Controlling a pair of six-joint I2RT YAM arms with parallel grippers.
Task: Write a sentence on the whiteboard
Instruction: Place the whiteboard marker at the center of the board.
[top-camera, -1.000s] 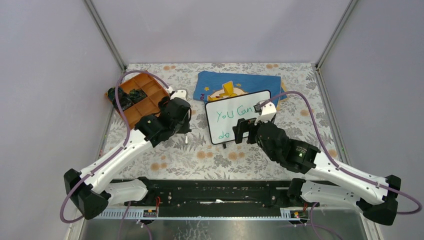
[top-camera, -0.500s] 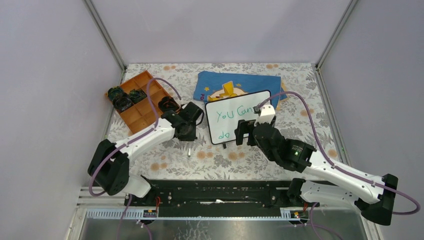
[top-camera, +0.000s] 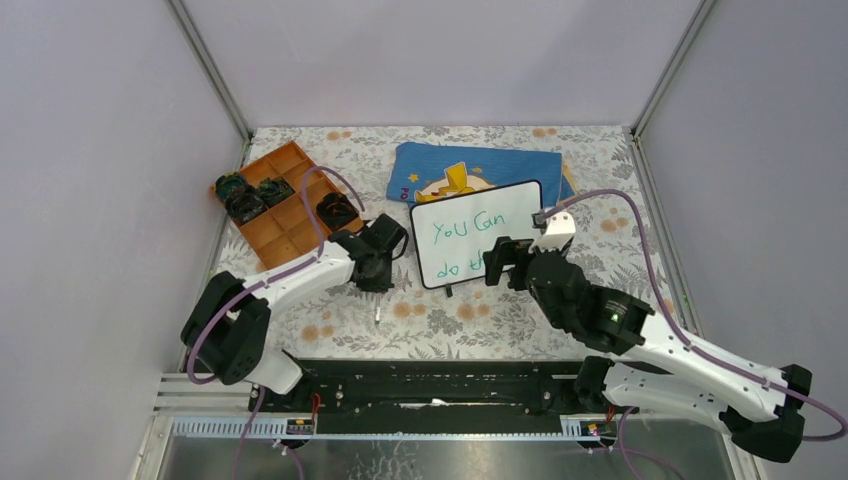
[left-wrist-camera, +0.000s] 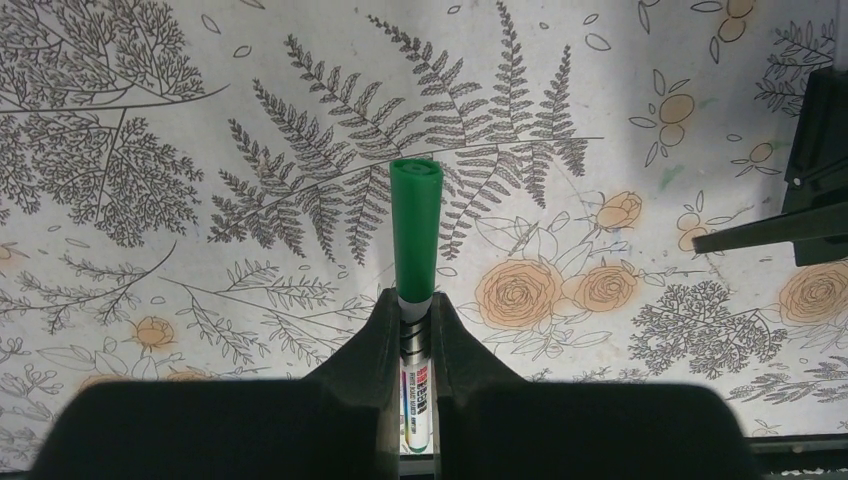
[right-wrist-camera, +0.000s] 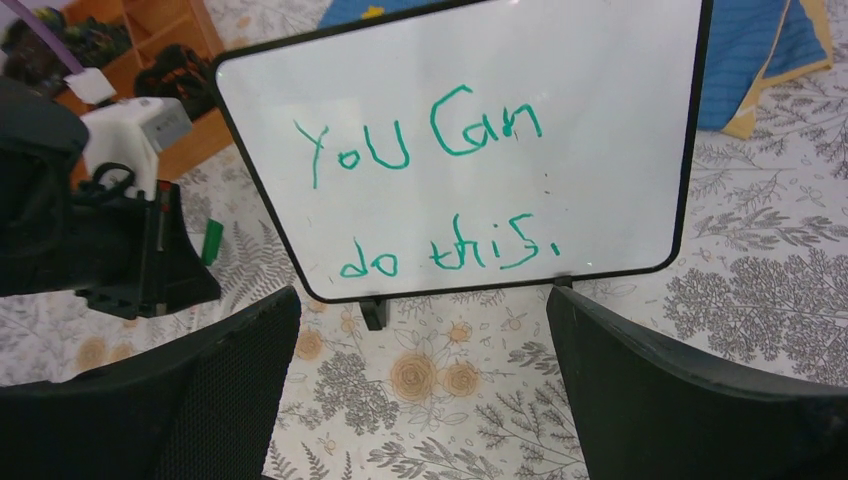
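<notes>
Two robot arms work over one flower-patterned counter (top-camera: 440, 320). One whiteboard (top-camera: 477, 232) stands upright on little black feet near the middle of the counter, just in front of one blue cloth (top-camera: 480, 165) with a yellow cartoon figure; the top view shows the board's upper edge overlapping the cloth. The sentence (right-wrist-camera: 440, 190) is written on the board in green, four words in two lines: "You Can" above, "do this." below. One orange tray (top-camera: 285, 215) with compartments sits at the far left and holds what look like four small dark items. The left arm folds sharply at its elbow near the base, and its forearm reaches forward and to the right, with the left tool (top-camera: 380, 265) pointing down at the counter just left of the board. Its fingers are clamped on one green marker (left-wrist-camera: 415, 220), gripping the white barrel while the green cap sticks out beyond them above the counter. The right arm stretches from its base diagonally toward the board, and the right tool (right-wrist-camera: 422, 300) faces the board's lower edge with its two fingers spread wide apart, holding nothing.
</notes>
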